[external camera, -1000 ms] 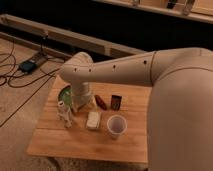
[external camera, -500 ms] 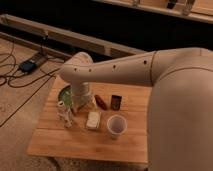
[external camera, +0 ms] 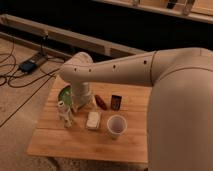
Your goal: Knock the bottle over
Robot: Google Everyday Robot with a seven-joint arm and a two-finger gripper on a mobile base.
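The bottle (external camera: pixel 64 113) is small, slim and whitish with a pale round cap. It stands upright near the left edge of the wooden table (external camera: pixel 75 142). My arm reaches in from the right and bends down over the table's back left. The gripper (external camera: pixel 75 105) hangs just right of and behind the bottle, close to its upper part; I cannot tell whether they touch.
A flat white block (external camera: pixel 93 120) lies right of the bottle and a wide white cup (external camera: pixel 116 125) stands further right. A red object (external camera: pixel 101 101) and a dark can (external camera: pixel 116 102) sit behind them. A green item (external camera: pixel 64 93) lies under the arm. Cables (external camera: pixel 20 75) run across the floor at left.
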